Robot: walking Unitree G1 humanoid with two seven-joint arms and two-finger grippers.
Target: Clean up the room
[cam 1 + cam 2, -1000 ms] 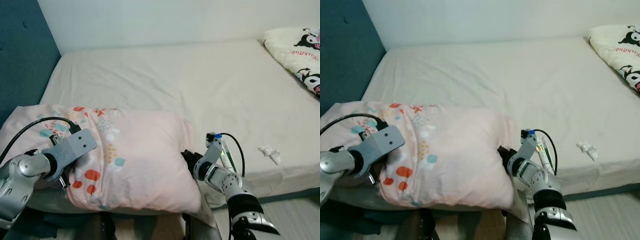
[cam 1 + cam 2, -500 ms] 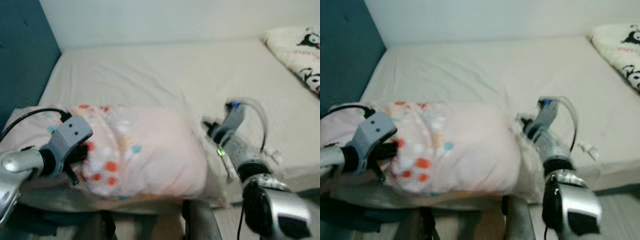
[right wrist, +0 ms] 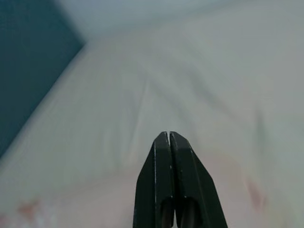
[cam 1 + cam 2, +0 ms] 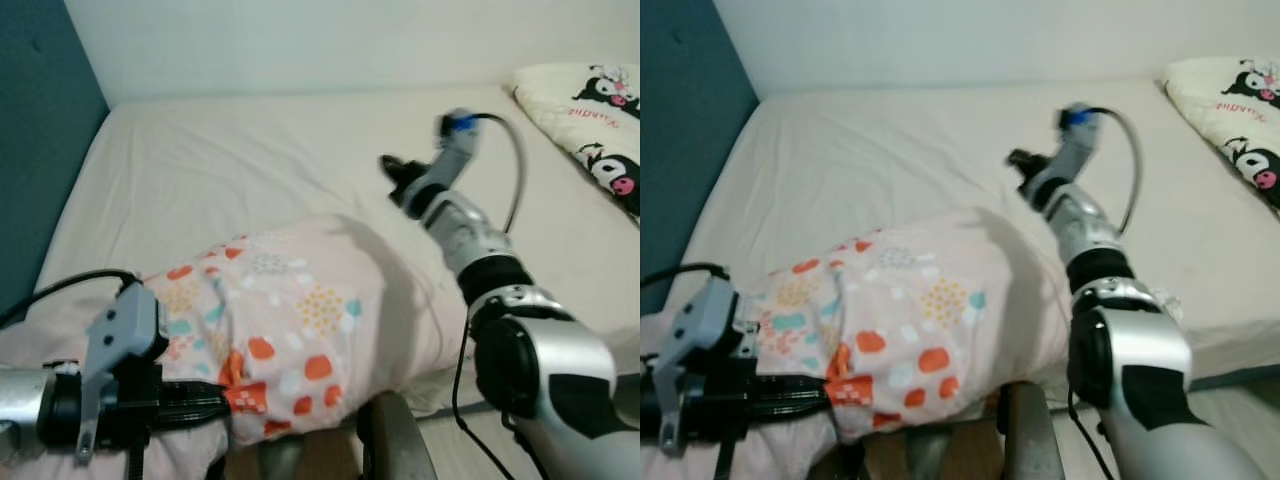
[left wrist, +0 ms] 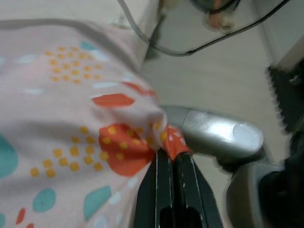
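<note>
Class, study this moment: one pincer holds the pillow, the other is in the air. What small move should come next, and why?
Probably draw the left pincer forward over the bed to lay the pink patterned pillow fully on the mattress. It is shut on the pillow's corner, part of the pillow overhangs the near edge, and the right pincer, shut and holding nothing, is raised above the sheet.

pillow (image 4: 300,330) on bed (image 4: 250,160) near edge

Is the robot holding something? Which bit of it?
Yes. The left gripper pinches the pink pillow by a corner of its cover. The right gripper is shut with nothing in it, raised above the bed.
</note>
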